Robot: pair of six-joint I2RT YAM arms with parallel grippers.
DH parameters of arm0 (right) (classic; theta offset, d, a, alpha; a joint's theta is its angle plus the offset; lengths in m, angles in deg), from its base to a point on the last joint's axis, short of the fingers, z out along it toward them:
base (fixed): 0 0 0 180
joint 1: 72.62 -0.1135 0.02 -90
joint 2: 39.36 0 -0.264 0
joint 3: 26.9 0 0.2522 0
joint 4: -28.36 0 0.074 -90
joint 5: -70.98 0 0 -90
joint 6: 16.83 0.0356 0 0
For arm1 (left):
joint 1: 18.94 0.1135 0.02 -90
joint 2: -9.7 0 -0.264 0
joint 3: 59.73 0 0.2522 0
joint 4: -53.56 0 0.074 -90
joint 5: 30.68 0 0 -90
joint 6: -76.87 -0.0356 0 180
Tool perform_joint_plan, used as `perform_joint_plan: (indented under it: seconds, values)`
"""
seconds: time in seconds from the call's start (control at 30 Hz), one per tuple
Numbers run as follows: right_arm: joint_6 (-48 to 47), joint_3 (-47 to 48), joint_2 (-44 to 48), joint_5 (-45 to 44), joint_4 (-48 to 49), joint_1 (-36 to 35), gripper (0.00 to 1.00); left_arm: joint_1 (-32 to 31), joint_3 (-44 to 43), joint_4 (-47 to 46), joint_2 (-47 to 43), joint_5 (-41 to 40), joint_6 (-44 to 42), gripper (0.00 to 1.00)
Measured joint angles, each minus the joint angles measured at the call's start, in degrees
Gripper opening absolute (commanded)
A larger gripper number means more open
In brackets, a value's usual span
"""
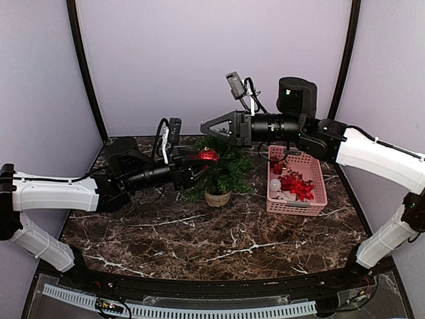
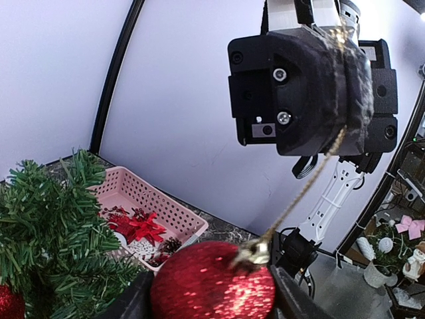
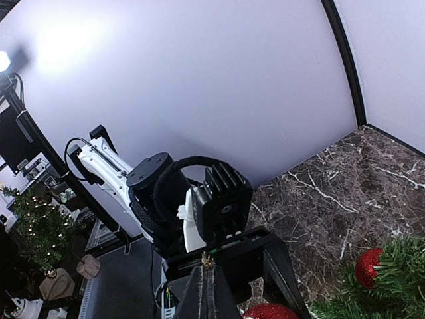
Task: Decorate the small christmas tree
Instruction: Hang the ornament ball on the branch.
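Small christmas tree (image 1: 224, 167) stands upright on its tan base (image 1: 218, 197), mid-back of the dark marble tabletop (image 1: 199, 239). Pink basket (image 1: 319, 178) sits just beside it on the right, holding red and white ornaments.

Left tool (image 2: 214, 300) reaches in from the left at the tree's upper left edge. A red glitter ball (image 2: 212, 282) lies between its 2 fingers (image 2: 129, 302), which sit close against both sides of the ball. Cannot tell whether they press it or only flank it.

Right tool (image 1: 205, 125) points left, above the tree top and above the left tool. Its fingers are pressed together, pinching the gold string (image 2: 302, 193) that runs taut and slanted down to the ball's cap. String end shows at the fingertips in the right wrist view.

1 second red ball (image 3: 368, 267) hangs in the tree's branches already, partly hidden by needles
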Motion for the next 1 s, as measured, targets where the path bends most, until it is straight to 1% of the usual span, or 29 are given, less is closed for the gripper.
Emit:
perform_joint_plan:
  seconds: [0.1, 0.27, 0.47, 0.6, 0.7, 0.87, 1.0]
  values:
    - [0.0, -0.13, 0.0, -0.07, 0.0, 0.0, 0.0, 0.0, 0.0, -0.09, 0.0, 0.0, -0.02, 0.5]
    - [-0.02, -1.36, 0.04, -1.66, -0.02, -0.04, 0.0, 0.0, 0.02, -0.09, 0.0, 0.0, 0.0, 0.47]
    - [0.2, -5.44, 1.68, -7.96, -0.22, -0.22, 0.0, 0.0, 0.55, 1.18, -0.17, -1.42, -0.02, 0.44]
    - [1.64, -9.86, 3.76, -11.1, 1.03, -0.24, 0.0, -0.04, 1.66, 5.07, -0.9, -3.04, 0.04, 0.42]
    - [3.39, -14.03, 4.87, -13.62, 2.91, -0.39, 0.0, -0.57, 2.12, 9.77, -0.98, -4.79, 0.46, 0.42]
    - [6.88, -19.56, 5.07, -18.1, 5.07, -1.55, 0.0, -2.05, 2.82, 16.61, -0.85, -6.93, 1.97, 0.41]
    - [10.14, -22.56, 5.03, -22.49, 5.51, -2.67, 0.0, -2.58, 2.82, 19.54, 0.52, -7.58, 3.93, 0.41]
